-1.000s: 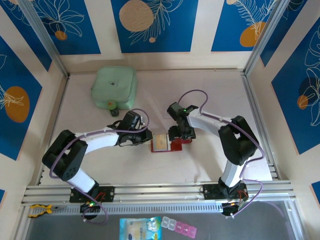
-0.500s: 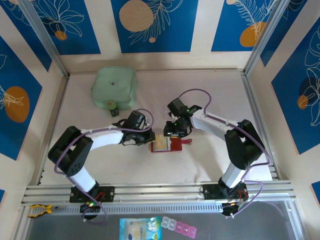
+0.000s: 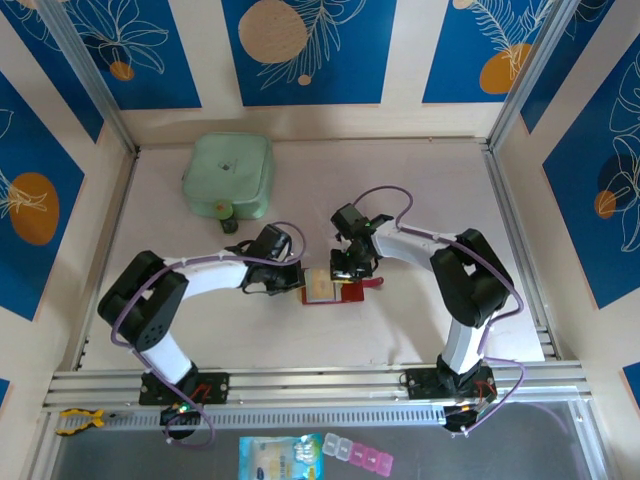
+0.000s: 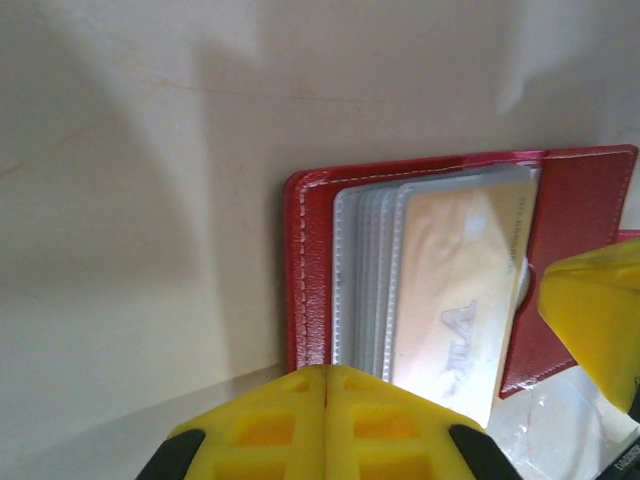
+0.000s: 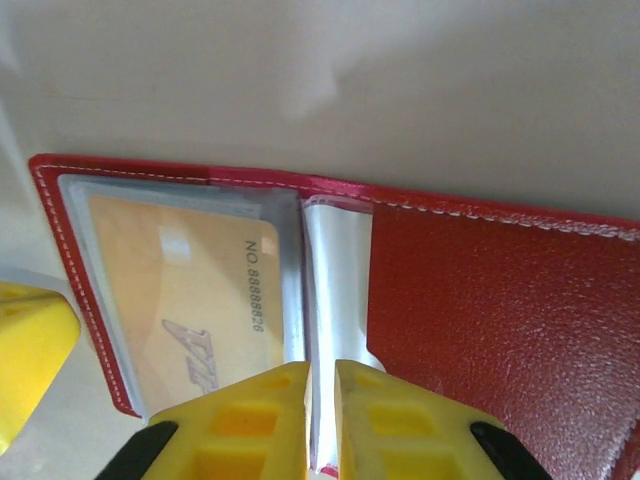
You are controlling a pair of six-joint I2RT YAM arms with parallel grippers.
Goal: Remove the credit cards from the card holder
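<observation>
Nearest our wrist cameras, the left gripper (image 4: 327,400) was clenched with no gap between its fingers. It sat at the edge of the open card holder (image 4: 306,270), and we could not tell whether it pressed on it. The right gripper (image 5: 322,420) had narrowed to a slit on a pale inner pocket leaf at the fold, still closing and not yet grasping the holder itself. The gold credit card (image 5: 180,290) lay inside its clear pocket, and no card was out yet.

We judged the step to be pinning and spreading the holder so a card could be reached. The next move called for one side to hold the holder flat. The other had to find the card's free edge and slide it out along the pocket without lifting the whole wallet.

From above, the holder (image 3: 350,292) lay mid-table between the two grippers (image 3: 295,285) (image 3: 345,272), and the mint-green case (image 3: 229,172) sat well beyond.

Against a second before, the right gripper had come left from the red half to the fold and was closing down. The left arm had edged up to the holder.
</observation>
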